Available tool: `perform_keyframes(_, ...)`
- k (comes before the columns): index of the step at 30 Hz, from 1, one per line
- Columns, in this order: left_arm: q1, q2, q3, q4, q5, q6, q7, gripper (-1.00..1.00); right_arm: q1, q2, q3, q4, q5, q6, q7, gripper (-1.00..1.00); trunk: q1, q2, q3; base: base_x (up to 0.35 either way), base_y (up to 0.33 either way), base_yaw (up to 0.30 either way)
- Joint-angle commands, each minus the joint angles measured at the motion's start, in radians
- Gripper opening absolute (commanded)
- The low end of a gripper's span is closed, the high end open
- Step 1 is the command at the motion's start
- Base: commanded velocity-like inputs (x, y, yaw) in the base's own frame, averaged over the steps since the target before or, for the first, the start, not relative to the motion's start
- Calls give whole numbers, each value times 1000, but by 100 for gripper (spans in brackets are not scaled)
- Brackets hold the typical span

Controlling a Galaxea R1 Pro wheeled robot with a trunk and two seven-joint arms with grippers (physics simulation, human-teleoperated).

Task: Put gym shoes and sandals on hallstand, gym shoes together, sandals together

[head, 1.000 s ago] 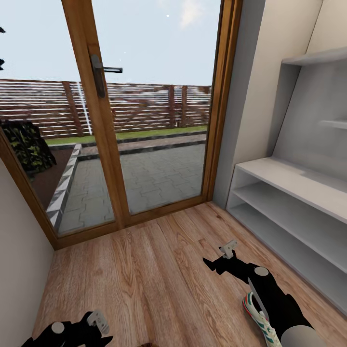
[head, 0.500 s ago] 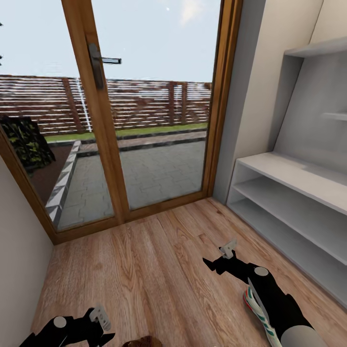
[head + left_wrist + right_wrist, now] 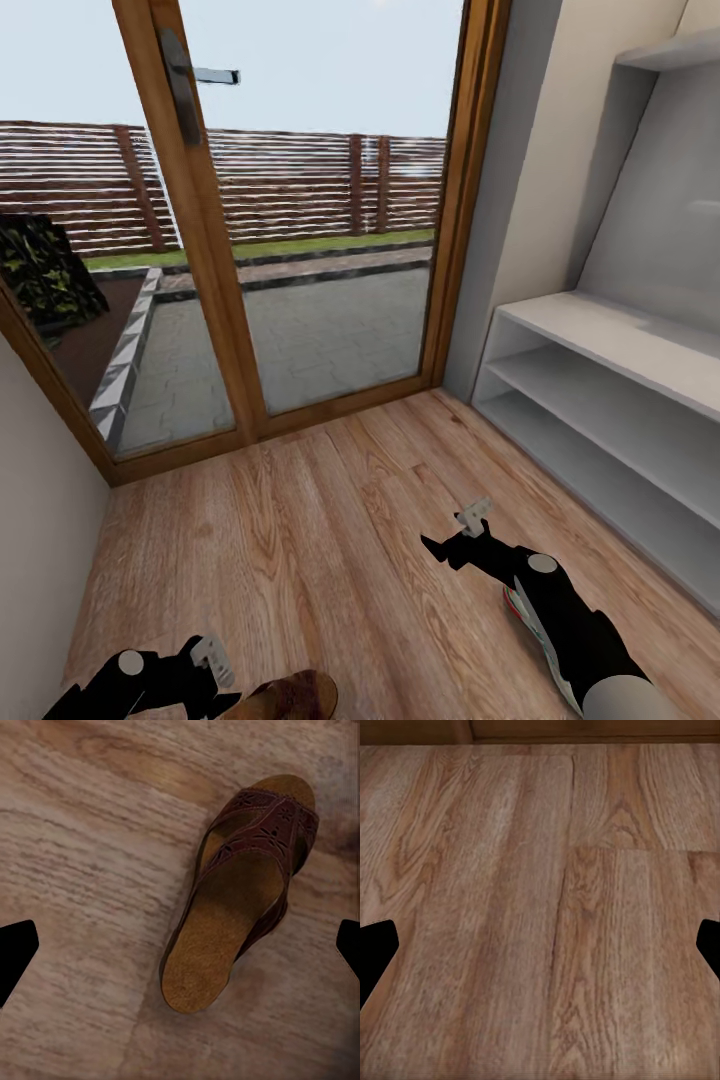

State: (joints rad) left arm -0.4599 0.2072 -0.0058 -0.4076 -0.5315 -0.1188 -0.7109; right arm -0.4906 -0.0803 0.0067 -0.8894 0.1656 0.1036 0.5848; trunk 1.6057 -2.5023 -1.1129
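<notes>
One dark brown sandal (image 3: pixel 240 892) with a tan sole lies flat on the corridor floor (image 3: pixel 300 520). My left gripper (image 3: pixel 180 945) hovers over it, open, its fingers wide on either side. In the head view the sandal's (image 3: pixel 295 695) edge shows at the bottom, just right of the left gripper (image 3: pixel 205 665). A white gym shoe (image 3: pixel 530 620) with green stripes lies on the floor, mostly hidden under my right forearm. The right gripper (image 3: pixel 470 525) is open above bare planks, ahead of that shoe.
A pale grey rack (image 3: pixel 600 400) with two open tiers stands along the right wall; I cannot tell whether it is the hallstand. A wood-framed glass door (image 3: pixel 300 250) closes the far end. A plain wall (image 3: pixel 40 520) runs along the left.
The head camera has tilted down, so the door and rack sit higher in the picture and more of the sandal has come into sight at the bottom edge. Both arms hold about the same pose.
</notes>
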Motion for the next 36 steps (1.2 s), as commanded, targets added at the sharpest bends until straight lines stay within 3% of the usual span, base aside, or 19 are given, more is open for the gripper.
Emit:
perform_keyframes(1, 0, -1, 0, -6, -11, -10, -2, 100, 0, -1, 0, -2, 3, 5, 3, 100, 0, -1, -6, 0, 0, 0)
perform_keyframes(9, -8, -19, 0, -52, -15, 43, -30, 100, 0, 0, -3, -5, 2, 8, 3, 100, 4, -3, -50, 0, 0, 0)
perform_keyframes(13, -22, -26, 0, -62, -15, 79, -37, 100, 0, 1, -3, -32, 1, 58, 4, 100, 6, -3, -72, 0, 0, 0)
perform_keyframes(14, -32, -30, 0, -64, -21, 85, -38, 100, -1, 1, -4, -75, 0, 98, 5, 100, 6, -4, -77, 0, 0, 0)
perform_keyframes(19, -40, -37, 0, -64, -48, 88, -39, 100, -1, 1, -3, -134, -1, 143, 6, 100, 8, -5, -105, 0, 0, 0)
perform_keyframes(20, -42, -39, 0, -61, -75, 89, -39, 100, -2, 1, -2, -197, -2, 178, 6, 100, 9, -5, -110, 0, 0, 0)
perform_keyframes(21, -43, -39, 0, -60, -81, 89, -39, 100, -3, 1, -2, -223, -2, 192, 6, 100, 9, -5, -115, 0, 0, 0)
perform_keyframes(24, -43, -38, 0, -58, -85, 90, -39, 100, -3, 1, -2, -250, -3, 210, 6, 100, 11, -6, -132, 0, 0, 0)
perform_keyframes(27, -43, -37, 0, -55, -90, 90, -39, 100, -3, 2, -2, -330, -7, 288, 7, 100, 12, -7, -148, 0, 0, 0)
perform_keyframes(36, -43, -35, 0, -58, -92, 90, -39, 100, -3, 3, -2, -447, -9, 350, 33, 100, 16, -9, -197, 0, 0, 0)
